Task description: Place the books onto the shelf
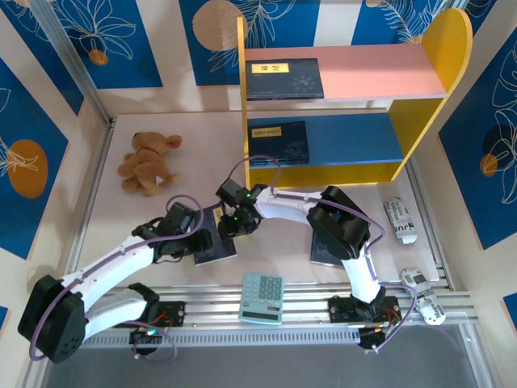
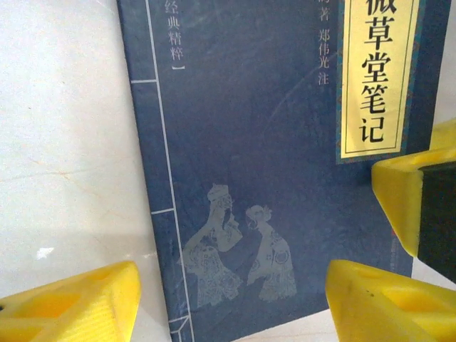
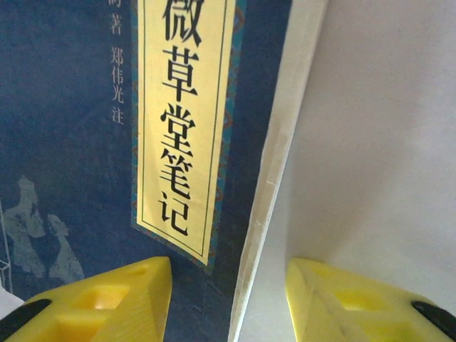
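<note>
Book (image 1: 215, 249) lies flat on the worktop (image 1: 186, 129), near the arm bases and well apart from the shelf (image 1: 452, 48). Both pincers are over it.

Left pincer (image 1: 202, 238): released. In the wrist view one finger (image 2: 71, 303) is over bare worktop and the other (image 2: 385, 303) over the cover's lower corner.

Right pincer (image 1: 228, 225): released. One finger (image 3: 107, 303) is over the cover below the yellow label (image 3: 185, 121), the other (image 3: 356, 299) over the worktop, with the page edge between them. Cannot tell whether either pincer touches the book.

On the shelf, a top book (image 1: 283, 79) lies on the pink board (image 1: 380, 71) and a lower book (image 1: 279, 143) on the blue board (image 1: 355, 137), both at the left end.
</note>
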